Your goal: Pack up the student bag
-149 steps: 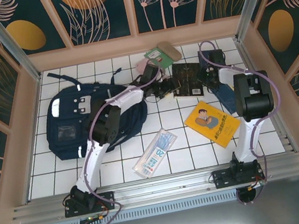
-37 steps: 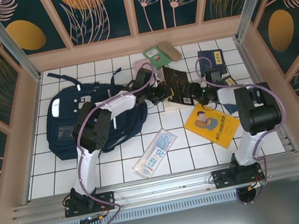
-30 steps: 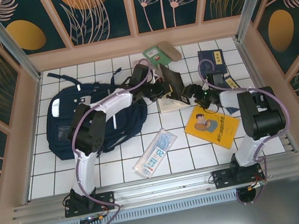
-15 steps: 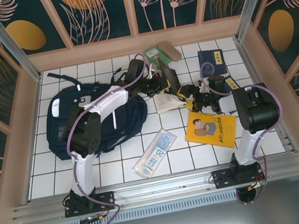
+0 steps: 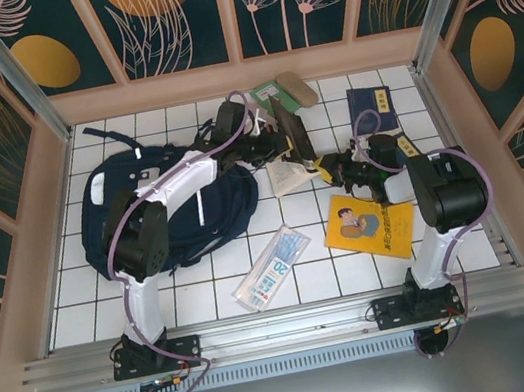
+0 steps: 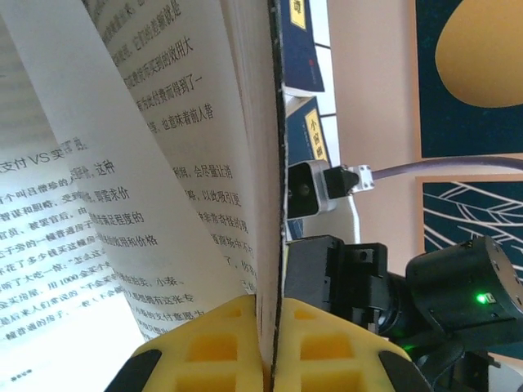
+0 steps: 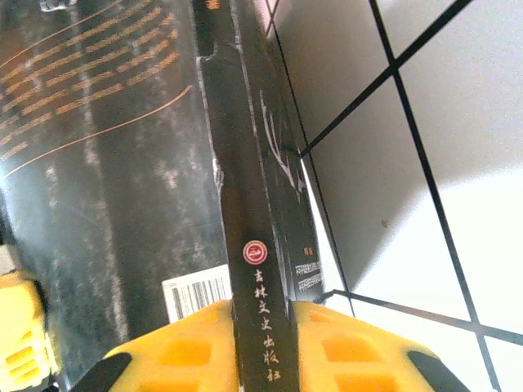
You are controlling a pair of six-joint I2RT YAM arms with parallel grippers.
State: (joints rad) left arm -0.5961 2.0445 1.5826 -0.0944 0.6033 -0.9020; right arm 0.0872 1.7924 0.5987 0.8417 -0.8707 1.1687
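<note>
The student bag (image 5: 158, 209), a big dark navy backpack with white patches, lies on the left of the tiled floor. A black book (image 5: 292, 135) stands on edge just right of it, its white pages (image 5: 284, 177) fanned open. My left gripper (image 5: 271, 146) is shut on the book's cover and a few pages (image 6: 163, 163), its yellow fingers (image 6: 204, 347) pinching from below. My right gripper (image 5: 330, 166) is shut on the book's black spine (image 7: 257, 245), which bears a red seal and Chinese lettering. The right arm's black wrist (image 6: 368, 286) sits close behind the cover.
A yellow book (image 5: 368, 223) lies in front of the right gripper. A blue-and-white packet (image 5: 273, 267) lies at centre front. A green book (image 5: 275, 97) and a beige case (image 5: 296, 88) rest at the back, with a navy booklet (image 5: 371, 108) at the back right.
The black book went from lying flat to standing on edge and open. Both grippers moved left with it, toward the bag. The yellow book shifted slightly.
</note>
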